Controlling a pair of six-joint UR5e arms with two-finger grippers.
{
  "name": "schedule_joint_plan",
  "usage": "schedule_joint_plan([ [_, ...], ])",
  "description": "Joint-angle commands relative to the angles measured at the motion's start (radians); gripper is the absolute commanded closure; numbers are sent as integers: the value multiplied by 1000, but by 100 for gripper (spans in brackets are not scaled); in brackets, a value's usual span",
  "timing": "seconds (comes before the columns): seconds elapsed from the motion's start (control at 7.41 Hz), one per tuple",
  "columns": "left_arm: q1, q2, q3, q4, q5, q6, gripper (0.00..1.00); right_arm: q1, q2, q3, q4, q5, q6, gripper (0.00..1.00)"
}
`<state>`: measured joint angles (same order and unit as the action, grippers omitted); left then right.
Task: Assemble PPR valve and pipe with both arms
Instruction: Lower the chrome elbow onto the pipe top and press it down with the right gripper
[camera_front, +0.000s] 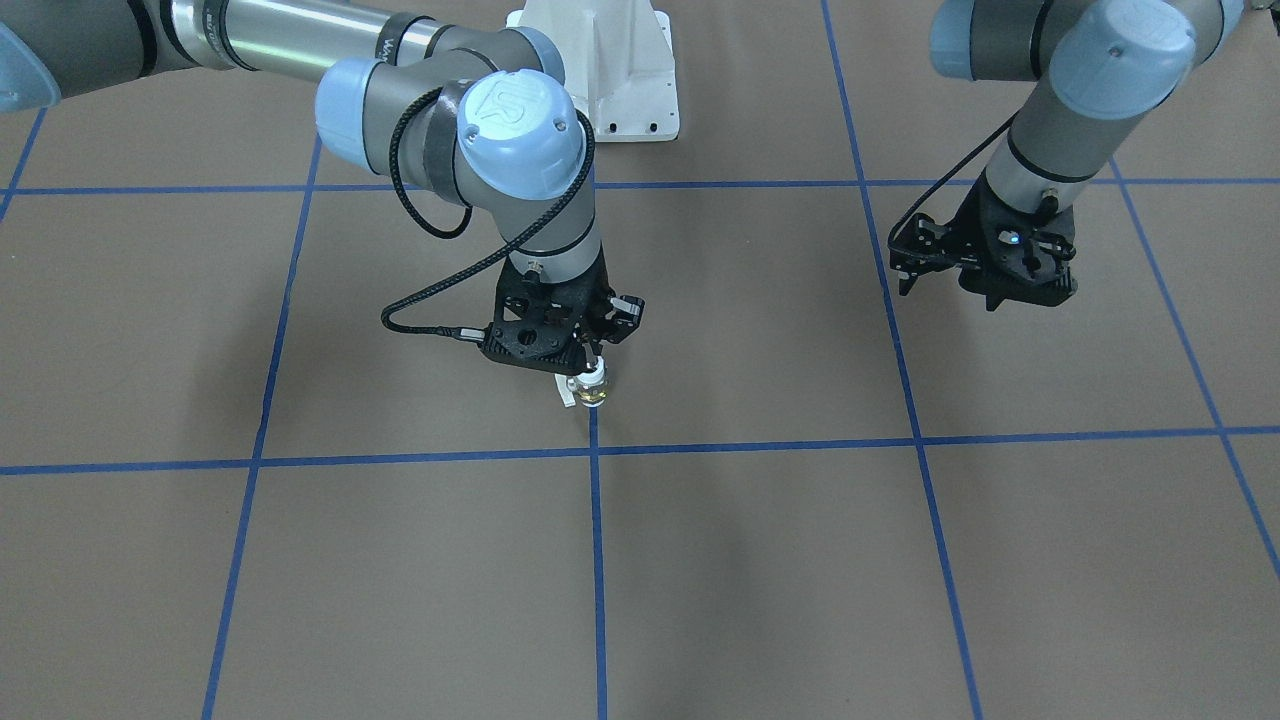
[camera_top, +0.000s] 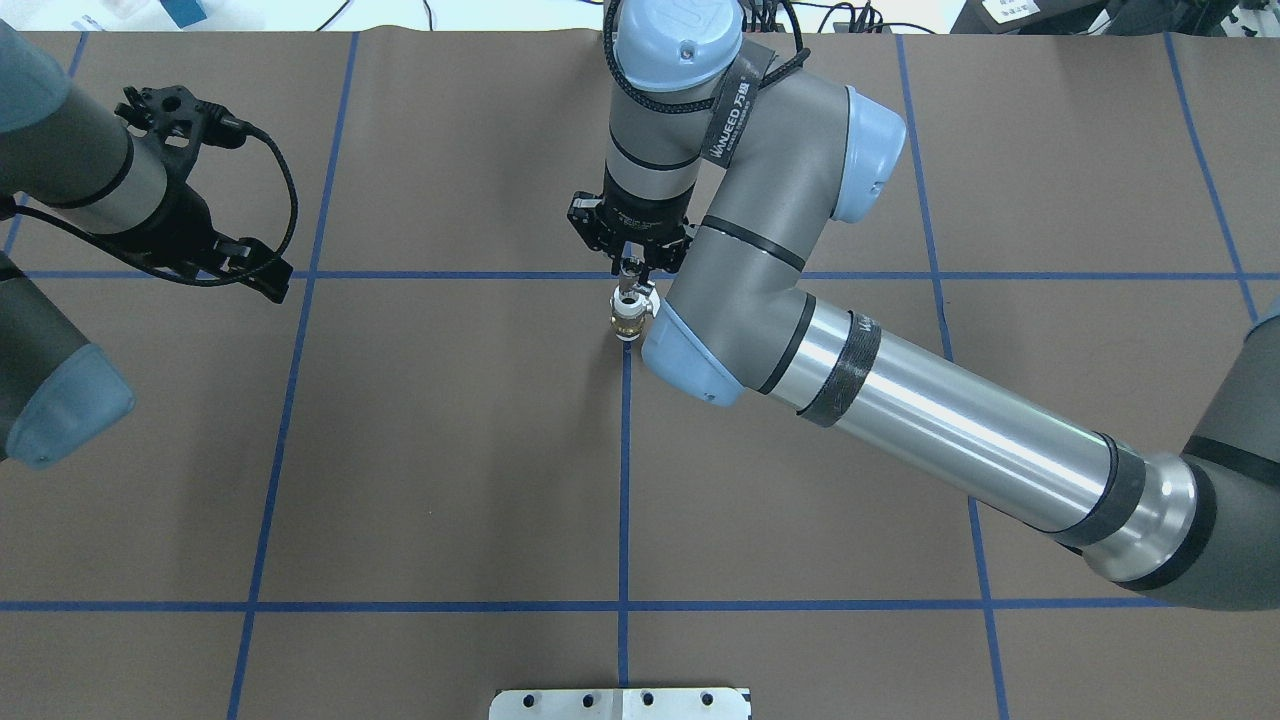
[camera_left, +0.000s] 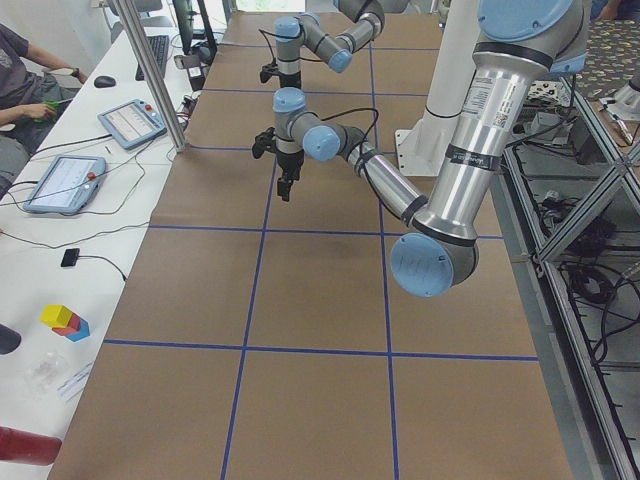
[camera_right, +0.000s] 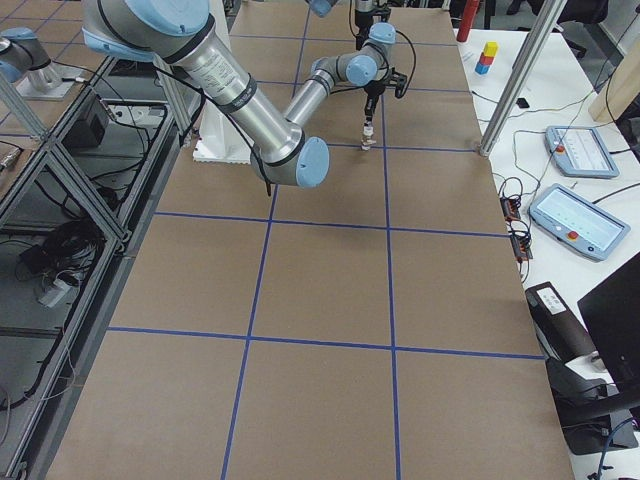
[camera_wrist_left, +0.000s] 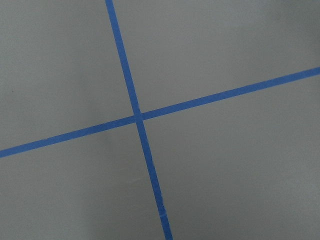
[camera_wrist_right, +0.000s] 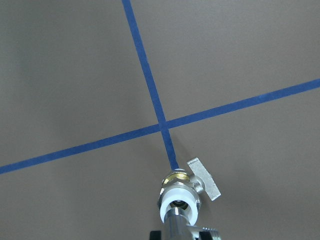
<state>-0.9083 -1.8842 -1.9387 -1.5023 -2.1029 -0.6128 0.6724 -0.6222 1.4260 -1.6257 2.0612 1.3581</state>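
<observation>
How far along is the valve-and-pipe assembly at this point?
Looks done: the pipe appears to sit in the white collar of the PPR valve. In hand: the right gripper holds the pipe, with the valve below it, low at the table. The left gripper is off to the side, with nothing visible in it. Left: confirm seating, then release.

The valve (camera_wrist_right: 179, 192) is white with a gold middle and a small side handle. It stands upright by a blue line (camera_wrist_right: 145, 75). The shiny silver pipe (camera_wrist_right: 176, 226) sticks into its round white top.
</observation>
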Motion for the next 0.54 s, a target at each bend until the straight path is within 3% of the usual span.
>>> schedule_joint_plan([
  [0.0,2,-3,1,0,1,-2,1,-2,-1,-1,0,-3,-7,100],
  [0.4,2,-7,1,0,1,-4,1,-8,1,-10,0,-15,-7,100],
])
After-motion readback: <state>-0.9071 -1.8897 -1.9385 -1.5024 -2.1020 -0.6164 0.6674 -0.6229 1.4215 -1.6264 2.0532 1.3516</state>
